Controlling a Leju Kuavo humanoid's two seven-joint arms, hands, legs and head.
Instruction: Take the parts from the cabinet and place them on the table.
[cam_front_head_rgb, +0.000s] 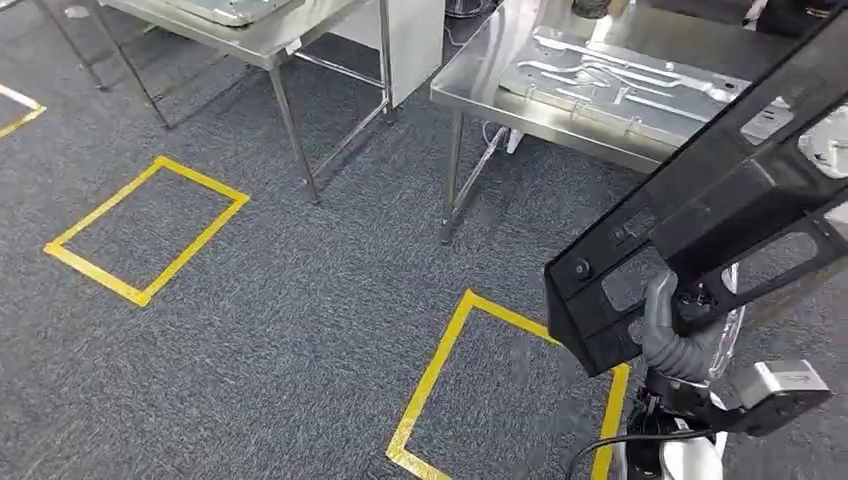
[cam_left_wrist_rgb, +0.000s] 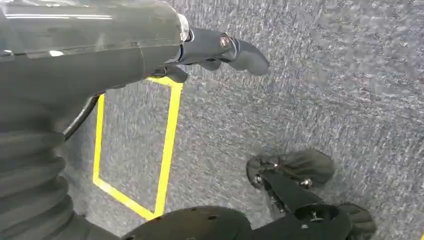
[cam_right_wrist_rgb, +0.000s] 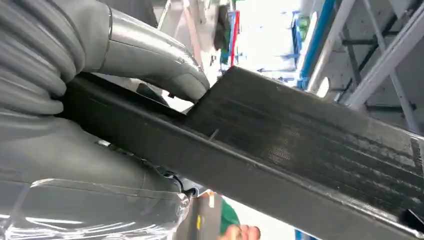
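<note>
A long black part (cam_front_head_rgb: 700, 220) with cut-out windows slants across the right of the head view, over the carpet. My right hand (cam_front_head_rgb: 680, 340) grips it near its lower end. The right wrist view shows the same black part (cam_right_wrist_rgb: 300, 145) close up, with the thumb (cam_right_wrist_rgb: 150, 55) of my right hand pressed on its upper face. A steel table (cam_front_head_rgb: 470, 95) stands ahead at upper right, with silver stamped panels (cam_front_head_rgb: 620, 85) lying on it. My left hand (cam_left_wrist_rgb: 220, 50) hangs over the carpet with its fingers loosely extended and nothing in it.
A second steel table (cam_front_head_rgb: 250, 40) stands at upper left, its legs (cam_front_head_rgb: 290, 130) reaching the grey carpet. Yellow tape rectangles (cam_front_head_rgb: 145, 230) (cam_front_head_rgb: 500, 390) mark the floor, one just in front of me. A person's hand (cam_right_wrist_rgb: 240, 232) shows beyond the part.
</note>
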